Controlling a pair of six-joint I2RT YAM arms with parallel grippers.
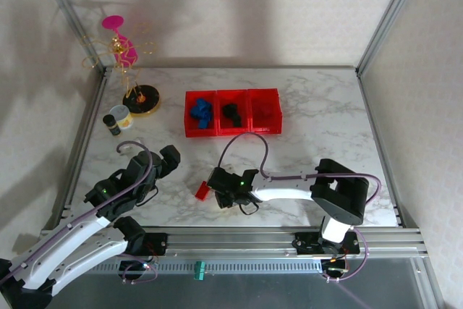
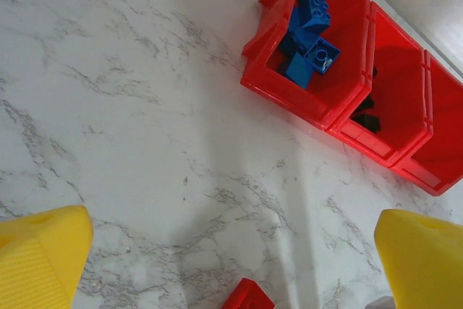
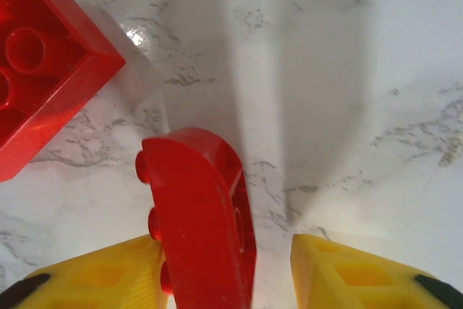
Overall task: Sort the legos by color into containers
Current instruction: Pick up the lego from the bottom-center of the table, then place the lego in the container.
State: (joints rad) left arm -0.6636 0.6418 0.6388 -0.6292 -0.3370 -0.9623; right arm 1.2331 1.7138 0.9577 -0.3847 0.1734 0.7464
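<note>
Right end effector (image 3: 224,247): sat low over the near middle of the surface (image 1: 318,117), straddling a curved red lego (image 3: 202,208) stood on edge. Had the jaws partway in, one pad (image 3: 108,280) touching the brick, the other with a sliver of marble showing between, so not clamped yet. Looked lined up to pinch the thin sides. Sat just beside a blocky red lego (image 3: 43,63), close enough to get nudged.

Left end effector (image 2: 231,251): hovered wide and empty, well apart from the bins, probably just parked out of the way.

Containers (image 1: 217,132): sat at the far middle, held blue legos (image 1: 200,112) on the left and black ones (image 1: 231,113) in the middle. Couldn't make out the right bin's contents.

Also spotted the right arm's cable (image 1: 246,137) looping near the bins' front. Saw a wire stand (image 1: 142,98) and little jar (image 1: 120,116) off at the far left.
</note>
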